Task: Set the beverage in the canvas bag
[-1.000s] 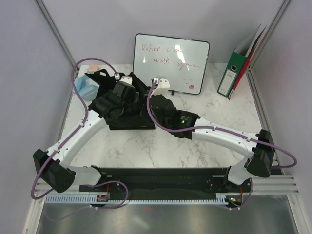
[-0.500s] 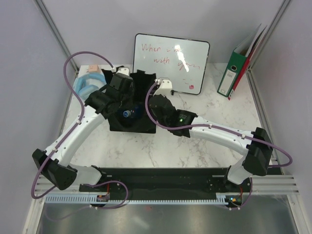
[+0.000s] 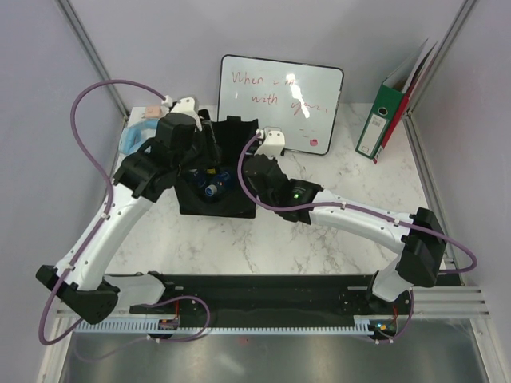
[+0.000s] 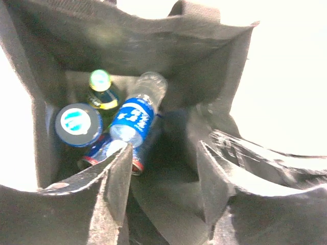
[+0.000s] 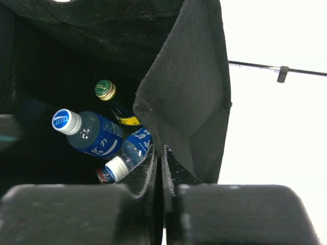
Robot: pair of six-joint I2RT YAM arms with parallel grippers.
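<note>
- Canvas bag (image 3: 206, 206) stands upright, mouth open, on the marble surface (image 3: 263, 251), at about 11 o'clock from the surface's centre.
- Beverages are inside the bag. Left wrist view, looking down into it:
  - green-capped bottle (image 4: 100, 84) at 11 o'clock on the bag floor
  - blue-capped bottle (image 4: 76, 124) at 9 o'clock, just beside it
  - clear bottle (image 4: 134, 118) with a blue label, tilted across the middle, its base toward 1 o'clock, resting against the other two
  - a scrap of red label shows beneath; cannot tell what it belongs to
- Left gripper (image 4: 163, 158) hangs over the bag mouth at the 9 o'clock side. Its fingers (image 4: 115, 189) are spread, with nothing between them.
- Right gripper (image 5: 159, 168) is at the bag's 3 o'clock rim, pressed together and pinching a fold of the black side wall.
- Whiteboard (image 3: 281, 102) with red writing leans at 12 o'clock, just behind the bag.
- Green binder (image 3: 382, 120) stands at 2 o'clock, well apart from the bag.
</note>
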